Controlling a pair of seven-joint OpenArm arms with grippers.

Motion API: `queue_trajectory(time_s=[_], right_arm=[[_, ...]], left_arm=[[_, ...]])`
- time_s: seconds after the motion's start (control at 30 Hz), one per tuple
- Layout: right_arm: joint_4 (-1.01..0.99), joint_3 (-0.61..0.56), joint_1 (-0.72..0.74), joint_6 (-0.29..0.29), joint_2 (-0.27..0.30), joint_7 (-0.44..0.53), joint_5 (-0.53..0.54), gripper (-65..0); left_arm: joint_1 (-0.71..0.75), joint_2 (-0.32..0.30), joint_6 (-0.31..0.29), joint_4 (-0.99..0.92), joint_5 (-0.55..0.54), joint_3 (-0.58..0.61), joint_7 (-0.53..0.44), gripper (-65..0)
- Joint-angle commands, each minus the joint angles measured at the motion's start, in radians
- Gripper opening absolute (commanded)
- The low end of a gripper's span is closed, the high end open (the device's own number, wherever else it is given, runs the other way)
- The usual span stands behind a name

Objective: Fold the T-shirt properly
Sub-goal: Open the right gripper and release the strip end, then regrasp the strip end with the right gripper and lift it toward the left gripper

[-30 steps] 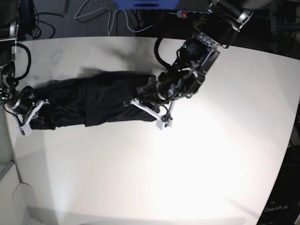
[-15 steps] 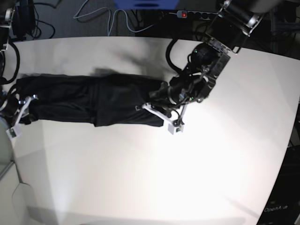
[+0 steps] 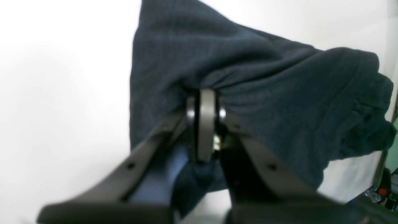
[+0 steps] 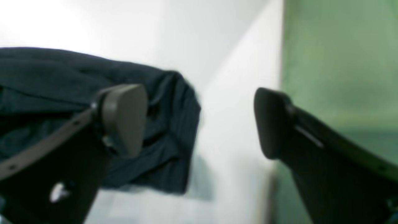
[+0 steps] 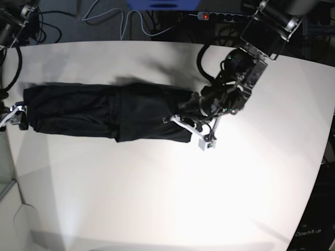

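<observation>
The black T-shirt (image 5: 110, 112) lies stretched in a long band across the white table (image 5: 157, 198), from the left edge to the middle. My left gripper (image 5: 184, 124) is at its right end, shut on a bunched fold of the fabric; the left wrist view shows the closed fingertips (image 3: 203, 102) pinching the cloth (image 3: 264, 77). My right gripper (image 5: 13, 117) is at the shirt's left end, by the table's edge. In the right wrist view it (image 4: 199, 124) is open and empty. The shirt's end (image 4: 168, 130) lies by one finger (image 4: 124, 118), not between the jaws.
A power strip (image 5: 209, 15) and cables (image 5: 115, 21) lie on the floor behind the table. A green surface (image 4: 335, 46) shows beyond the table's left edge, close to my right gripper.
My left gripper has moved right, pulling the shirt's end with it, and the shirt is stretched longer and flatter. My right gripper has moved left and up to the table's edge.
</observation>
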Motion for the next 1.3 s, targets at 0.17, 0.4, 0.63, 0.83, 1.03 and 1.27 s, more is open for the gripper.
queue_trajectory(time_s=[0.17, 0.4, 0.63, 0.83, 1.03, 1.27], right_arm=[[0.016, 0.074, 0.043, 0.0, -0.087, -0.06, 0.019, -9.4], [-0.055, 0.074, 0.061, 0.0, -0.095, -0.054, 0.018, -5.5], [-0.119, 0.07, 0.061, 0.0, -0.036, -0.025, 0.018, -4.8], [-0.173, 0.066, 0.057, 0.0, -0.013, -0.01, 0.015, -4.8], [-0.177, 0.028, 0.032, 0.0, -0.017, 0.044, 0.013, -4.8], [-0.181, 0.027, 0.027, 0.0, -0.032, 0.046, 0.013, -4.8]], left_arm=[[-0.003, -0.02, 0.037, -0.003, 0.027, -0.003, 0.019, -63.6], [-0.002, -0.023, -0.084, -0.003, 0.027, -0.01, 0.019, -63.8], [-0.002, -0.034, -0.092, -0.005, 0.029, -0.01, 0.019, -63.8], [-0.002, -0.053, -0.092, -0.005, 0.029, -0.012, 0.019, -63.8], [0.012, -0.054, -0.092, -0.005, 0.029, -0.012, 0.019, -63.8], [0.024, -0.054, -0.092, -0.005, 0.029, -0.012, 0.019, -63.8]])
